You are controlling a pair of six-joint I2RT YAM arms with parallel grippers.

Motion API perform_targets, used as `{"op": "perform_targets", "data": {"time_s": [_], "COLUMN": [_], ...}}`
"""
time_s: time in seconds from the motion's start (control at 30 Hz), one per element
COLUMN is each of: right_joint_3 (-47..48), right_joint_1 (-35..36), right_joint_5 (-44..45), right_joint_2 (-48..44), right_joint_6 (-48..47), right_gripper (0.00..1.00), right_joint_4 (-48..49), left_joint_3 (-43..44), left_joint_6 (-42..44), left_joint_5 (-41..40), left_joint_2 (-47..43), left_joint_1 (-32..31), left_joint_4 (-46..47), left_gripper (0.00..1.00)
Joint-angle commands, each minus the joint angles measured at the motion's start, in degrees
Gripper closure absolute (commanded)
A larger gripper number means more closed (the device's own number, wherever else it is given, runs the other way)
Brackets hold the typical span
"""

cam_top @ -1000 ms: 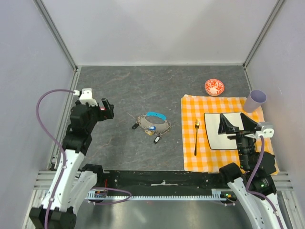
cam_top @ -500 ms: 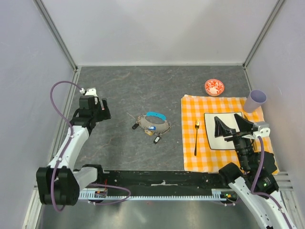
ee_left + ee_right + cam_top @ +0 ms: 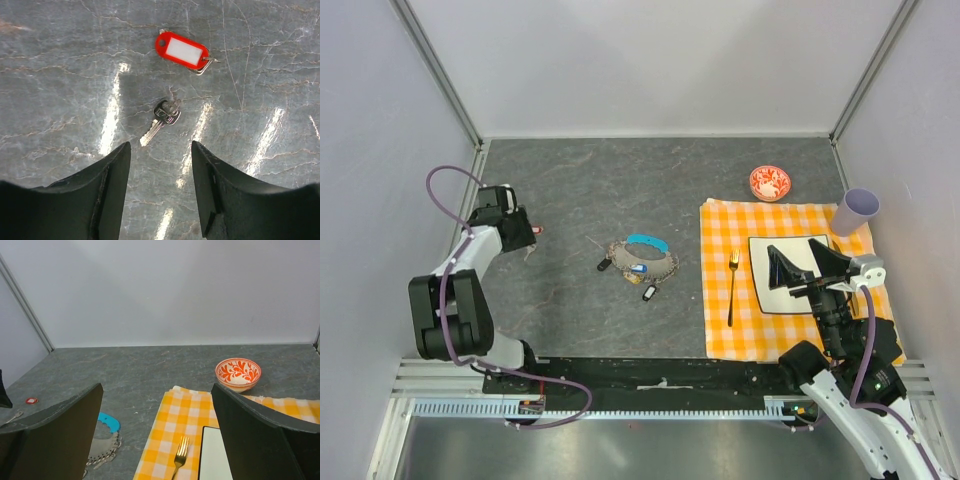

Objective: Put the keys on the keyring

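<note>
The keyring (image 3: pixel 642 258) lies mid-table, a loop of grey chain with a cyan strap (image 3: pixel 647 242) on its far side. Three keys lie at it: a black one (image 3: pixel 604 265) to its left, a blue one (image 3: pixel 638 268) on the loop, a black-and-white one (image 3: pixel 649 292) just in front. My left gripper (image 3: pixel 520 238) hangs open far to the left, low over a small silver key (image 3: pixel 161 120) and a red tag (image 3: pixel 181 48). Its fingers (image 3: pixel 112 190) hold nothing. My right gripper (image 3: pixel 792 246) is open over the white plate (image 3: pixel 768 290), empty. The right wrist view shows the strap (image 3: pixel 107 421) and chain (image 3: pixel 102 452).
An orange checked cloth (image 3: pixel 720 320) covers the right side, carrying the plate and a gold fork (image 3: pixel 731 288). A red-and-white bowl (image 3: pixel 770 183) sits behind the cloth, and a lilac cup (image 3: pixel 857 211) at its far right corner. Grey walls and metal posts enclose the table.
The left arm has swung out and down toward the table's left side, bringing its wrist low over the red tag and silver key. The right gripper shifted slightly left. Keys and keyring have not moved.
</note>
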Motion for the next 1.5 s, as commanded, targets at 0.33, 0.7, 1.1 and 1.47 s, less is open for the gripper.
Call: {"op": "perform_targets", "data": {"time_s": [0.33, 0.7, 1.1, 1.47], "right_joint_3": [0.63, 0.63, 0.54, 0.54], "right_joint_1": [1.92, 2.62, 2.8, 2.89], "right_joint_5": [0.99, 0.99, 0.73, 0.46], "right_joint_2": [-0.58, -0.49, -0.49, -0.58], "right_joint_6": [-0.04, -0.22, -0.22, -0.22], "right_gripper": [0.02, 0.02, 0.02, 0.02], "right_joint_4": [0.12, 0.12, 0.21, 0.12], "left_joint_3": [5.38, 5.29, 6.17, 6.34], "left_joint_6": [7.38, 9.67, 9.93, 11.51], "left_joint_5": [7.01, 8.15, 8.06, 8.32], "left_joint_2": [10.47, 12.4, 13.55, 13.9], "left_joint_1": [1.02, 1.02, 0.93, 0.84], "left_joint_4": [2.68, 4.35, 4.35, 4.09], "left_gripper": [0.63, 0.64, 0.75, 0.76]}}
